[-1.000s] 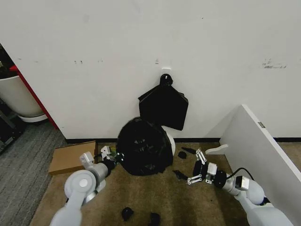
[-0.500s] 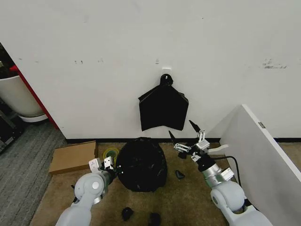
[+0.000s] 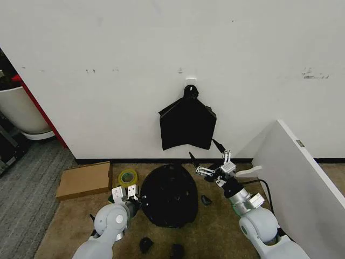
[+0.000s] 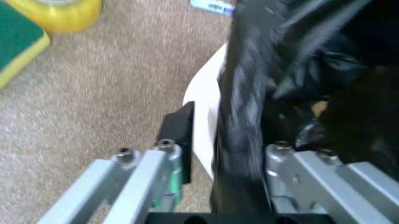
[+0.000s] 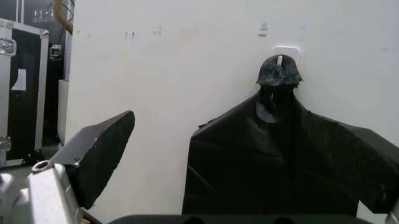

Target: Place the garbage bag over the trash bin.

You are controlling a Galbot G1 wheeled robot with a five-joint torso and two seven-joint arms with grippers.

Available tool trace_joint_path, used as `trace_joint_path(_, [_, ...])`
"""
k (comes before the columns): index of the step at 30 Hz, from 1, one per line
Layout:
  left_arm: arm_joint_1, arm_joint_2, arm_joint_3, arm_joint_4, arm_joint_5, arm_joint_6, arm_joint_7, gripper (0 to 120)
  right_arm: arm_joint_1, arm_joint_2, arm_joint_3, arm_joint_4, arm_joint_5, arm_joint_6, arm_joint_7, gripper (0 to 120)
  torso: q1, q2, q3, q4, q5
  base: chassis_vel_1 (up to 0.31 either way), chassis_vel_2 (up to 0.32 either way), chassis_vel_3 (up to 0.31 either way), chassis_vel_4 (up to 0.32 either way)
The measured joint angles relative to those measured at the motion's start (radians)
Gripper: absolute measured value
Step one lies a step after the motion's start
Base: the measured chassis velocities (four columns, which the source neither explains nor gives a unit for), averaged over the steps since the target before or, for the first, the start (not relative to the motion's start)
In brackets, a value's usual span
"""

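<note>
While the thin, glossy black garbage bag (image 3: pixel 168 195) drapes over the round white plastic trash bin (image 4: pixel 204 126) on the brown carpet floor (image 3: pixel 215 237), the left gripper (image 3: pixel 131 196) sits at the bag's left edge, its fingers (image 4: pixel 171 144) straddling the bin rim and opening around the bag film. Just right of the bag, the right gripper (image 3: pixel 210 162) is raised clear of it with fingers spread wide and holding nothing. Farther back, a flat black stack of bags (image 3: pixel 187 123) hangs on the white wall (image 3: pixel 108 65).
</note>
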Motion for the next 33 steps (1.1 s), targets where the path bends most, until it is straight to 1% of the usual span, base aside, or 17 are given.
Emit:
trace_joint_path(5, [0.004, 0.021, -0.035, -0.061, -0.006, 0.0, 0.014, 52, 0.002, 0.011, -0.003, -0.01, -0.01, -0.004, 0.0, 100, 0.0, 0.0, 0.0, 0.0, 0.0001, 0.0, 0.0, 0.0, 0.0])
trace_joint_path(6, [0.004, 0.021, -0.035, -0.061, -0.006, 0.0, 0.014, 52, 0.002, 0.011, -0.003, -0.01, -0.01, -0.004, 0.0, 100, 0.0, 0.0, 0.0, 0.0, 0.0001, 0.0, 0.0, 0.0, 0.0])
trace_joint_path(10, [0.021, 0.042, -0.055, -0.143, -0.004, 0.0, 0.026, 68, -0.004, 0.017, 0.0, -0.011, -0.013, -0.004, 0.013, 100, 0.0, 0.0, 0.0, 0.0001, 0.0002, 0.0, 0.0, 0.0, 0.0])
trace_joint_path(13, [0.038, 0.052, -0.059, -0.204, 0.042, 0.0, 0.026, 81, -0.01, 0.019, 0.008, -0.012, -0.014, -0.009, 0.039, 100, 0.0, 0.0, 0.0, 0.0, 0.0003, 0.0, 0.0, 0.0, 0.0])
trace_joint_path(14, [0.038, 0.052, -0.059, -0.204, 0.042, 0.0, 0.026, 81, -0.01, 0.019, 0.008, -0.012, -0.014, -0.009, 0.039, 100, 0.0, 0.0, 0.0, 0.0, 0.0003, 0.0, 0.0, 0.0, 0.0])
trace_joint_path(17, [0.058, 0.06, -0.061, -0.238, 0.141, -0.051, 0.019, 93, -0.024, 0.024, 0.02, -0.008, -0.023, -0.01, 0.059, 100, 0.0, 0.0, 0.0, 0.0, 0.0001, 0.0, 0.0, 0.0, 0.0])
trace_joint_path(19, [0.08, 0.06, -0.062, -0.244, 0.258, -0.189, 0.032, 98, -0.04, 0.031, 0.031, 0.006, -0.027, -0.009, 0.072, 100, 0.0, 0.0, 0.0, 0.0, 0.0002, 0.0, 0.0, 0.0, 0.0])
trace_joint_path(20, [0.099, 0.057, -0.065, -0.235, 0.355, -0.347, 0.073, 100, -0.055, 0.04, 0.04, 0.018, -0.029, -0.009, 0.088, 100, 0.0, 0.0, 0.0, 0.0, 0.0, 0.0, 0.0, 0.0, 0.0])
trace_joint_path(21, [0.111, 0.054, -0.067, -0.224, 0.418, -0.443, 0.108, 100, -0.064, 0.047, 0.046, 0.027, -0.032, -0.009, 0.103, 100, 0.0, 0.0, 0.0, 0.0, 0.0003, 0.0, 0.0, 0.0, 0.0])
trace_joint_path(22, [0.111, 0.054, -0.067, -0.224, 0.418, -0.443, 0.108, 100, -0.064, 0.047, 0.046, 0.027, -0.032, -0.009, 0.103, 100, 0.0, 0.0, 0.0, 0.0, 0.0003, 0.0, 0.0, 0.0, 0.0])
trace_joint_path(24, [0.142, 0.038, -0.072, -0.191, 0.527, -0.69, 0.238, 100, -0.089, 0.075, 0.073, 0.045, -0.106, -0.04, 0.161, 100, 0.0, 0.0, 0.0, 0.0001, 0.0, 0.0, 0.0, 0.0, 0.0])
trace_joint_path(25, [0.148, 0.035, -0.073, -0.187, 0.537, -0.732, 0.26, 100, -0.095, 0.082, 0.082, 0.047, -0.137, -0.049, 0.173, 100, 0.0, 0.0, 0.0, 0.0001, -0.0001, 0.0, 0.0, 0.0, 0.0])
trace_joint_path(26, [0.166, 0.023, -0.073, -0.178, 0.559, -0.838, 0.302, 100, -0.106, 0.095, 0.108, 0.049, -0.196, -0.062, 0.181, 100, 0.0, 0.0, 0.0, -0.0002, 0.0, 0.0, 0.0, 0.0, 0.0])
trace_joint_path(28, [0.218, -0.007, -0.08, -0.17, 0.588, -1.029, 0.37, 100, -0.132, 0.118, 0.149, 0.06, -0.243, -0.083, 0.176, 100, 0.0, 0.0, 0.0, -0.0003, 0.0002, 0.0, 0.0, 0.0, 0.0])
trace_joint_path(29, [0.218, -0.007, -0.08, -0.17, 0.588, -1.029, 0.37, 100, -0.132, 0.118, 0.149, 0.06, -0.243, -0.083, 0.176, 100, 0.0, 0.0, 0.0, -0.0003, 0.0002, 0.0, 0.0, 0.0, 0.0])
trace_joint_path(32, [0.291, -0.057, -0.098, -0.19, 0.606, -1.159, 0.418, 100, -0.156, 0.153, 0.165, 0.085, -0.246, -0.105, 0.182, 100, 0.0, 0.0, 0.0, 0.0002, 0.0, 0.0, 0.0, 0.0, 0.0])
trace_joint_path(33, [0.314, -0.081, -0.105, -0.203, 0.616, -1.185, 0.421, 100, -0.165, 0.172, 0.167, 0.092, -0.247, -0.104, 0.183, 100, 0.0, 0.0, 0.0, 0.0001, 0.0001, 0.0, 0.0, 0.0, 0.0])
